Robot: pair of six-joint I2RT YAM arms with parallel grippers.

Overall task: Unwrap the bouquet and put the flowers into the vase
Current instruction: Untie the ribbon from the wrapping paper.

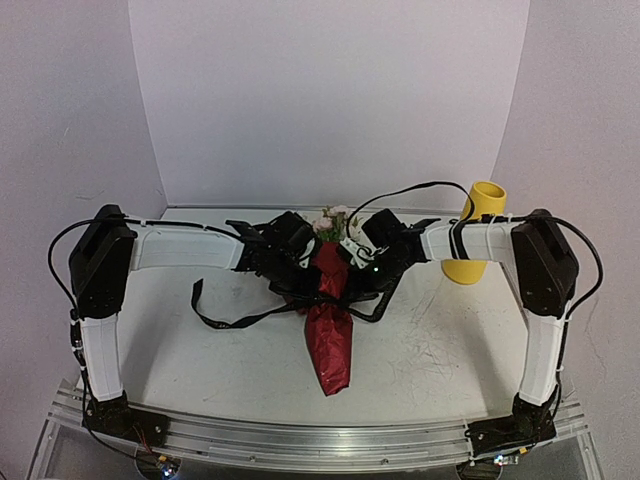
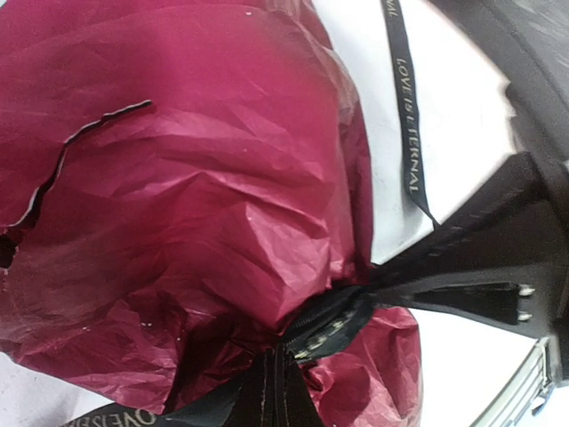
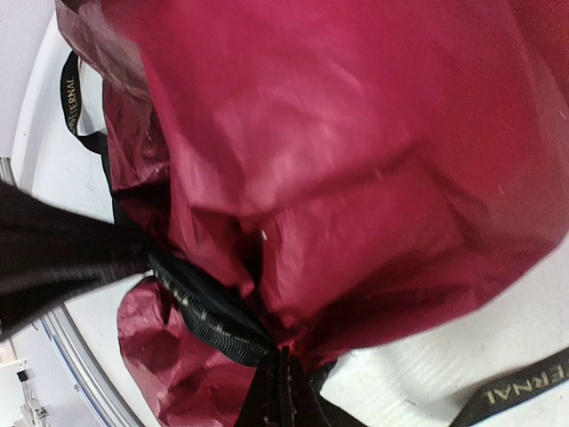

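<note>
White scratched table under two arms bent inward over the bouquet in the middle. Left gripper and right gripper pinched tight on thin black ribbon around crinkly, shiny red wrap.

The left arm and right arm match: white tube-shaped links joined by bulky black housings, with black blocks at the bases. Thin black cables loop along each one. The left gripper and right gripper are matte black, with slim tapering fingers. Small lights glow at both bases.
</note>
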